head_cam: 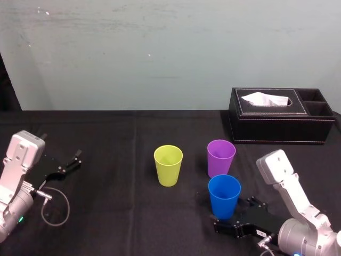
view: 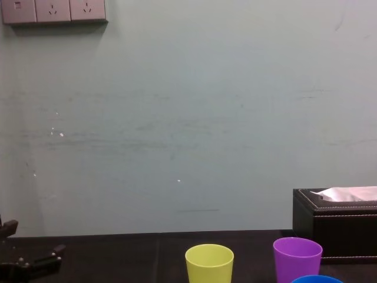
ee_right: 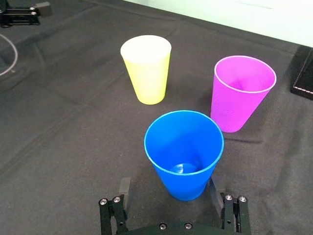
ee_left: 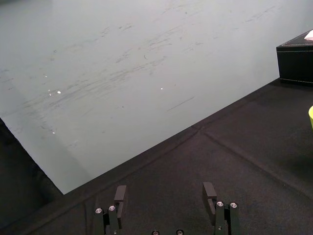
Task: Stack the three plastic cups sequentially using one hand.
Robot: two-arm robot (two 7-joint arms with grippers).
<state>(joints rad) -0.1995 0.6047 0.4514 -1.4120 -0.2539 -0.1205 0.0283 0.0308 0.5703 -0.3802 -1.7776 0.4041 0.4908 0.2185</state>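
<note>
Stacking not started — right gripper (ee_right: 169,185) fingers spread round blue cup (ee_right: 184,152), purple cup (ee_right: 242,93) and yellow-green cup (ee_right: 146,68) separate; left gripper (ee_left: 165,193) parked, spread.

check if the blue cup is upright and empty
Upright and empty: the blue cup stands mouth up on the black table, its bare bottom visible inside. The right gripper straddles its base, open.

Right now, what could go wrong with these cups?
1. The right gripper has its fingers open, low around the blue cup. Squeezing a tapered cup that low might make it slip or tip.
2. The purple cup stands close beyond the blue one, so a careless lift could knock it over.
3. The yellow-green cup stands empty, so a bump while stacking might slide it.

The left gripper sits parked at the table's left.
</note>
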